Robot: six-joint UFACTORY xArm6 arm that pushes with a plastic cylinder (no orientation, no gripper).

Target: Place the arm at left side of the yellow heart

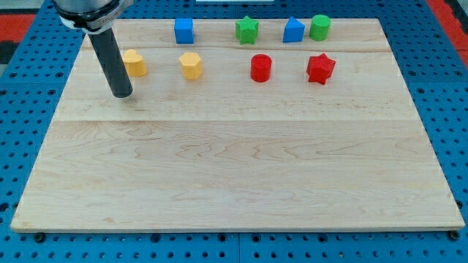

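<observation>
The yellow heart (134, 63) lies on the wooden board near its top left. My tip (122, 94) rests on the board just below and slightly left of the heart, a small gap from it. The dark rod rises from the tip toward the view's top left and covers part of the heart's left edge. A yellow hexagon (191, 65) lies to the right of the heart in the same row.
A red cylinder (261, 68) and a red star (320, 69) continue that row to the right. Along the top edge lie a blue cube (183, 31), a green star (247, 29), a blue block (293, 31) and a green cylinder (319, 27). The board's left edge (67, 88) is close to the tip.
</observation>
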